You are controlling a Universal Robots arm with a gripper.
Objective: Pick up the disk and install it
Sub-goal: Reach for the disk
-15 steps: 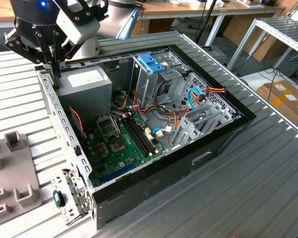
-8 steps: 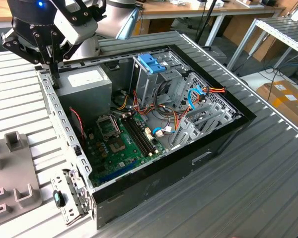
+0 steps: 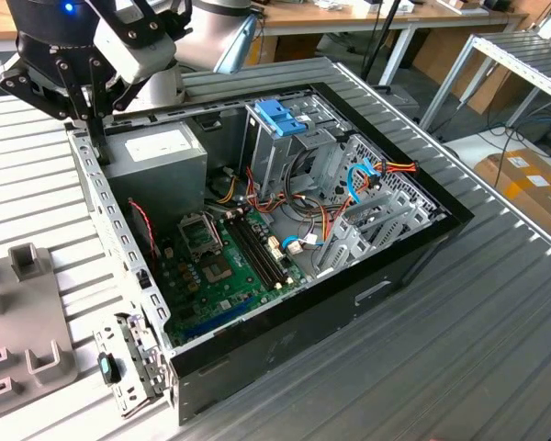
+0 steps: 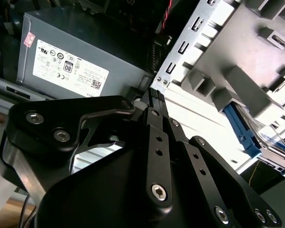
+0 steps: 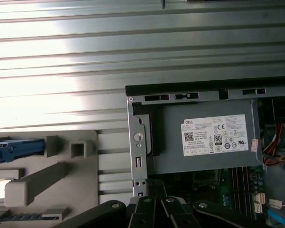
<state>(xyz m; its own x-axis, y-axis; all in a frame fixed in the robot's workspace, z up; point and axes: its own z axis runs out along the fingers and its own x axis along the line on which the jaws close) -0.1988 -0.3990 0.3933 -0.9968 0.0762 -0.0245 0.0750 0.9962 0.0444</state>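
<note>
Progress is nil: the black metal gripper (image 4: 154, 95), fingers closed together on nothing, hangs over the open black computer case's (image 3: 285, 340) rear corner, while the flat blue-railed disk (image 5: 14, 148) lies uninstalled in the grey plastic holder (image 5: 61, 175) alongside.

my tool (image 3: 94, 124) hangs over the far left corner, as the exterior view shows it, of the open black metal computer case (image 3: 349, 303). the case lies on the ribbed grey metal table (image 3: 496, 349). the grey metal power-supply box (image 3: 161, 156) sits inside that corner, just beside the tool. the grey plastic fixture (image 3: 28, 312) lies on the table to the exterior view's left of the case. the flat blue-railed disk (image 5: 16, 148) sits in the fixture, well apart from the tool.
</note>
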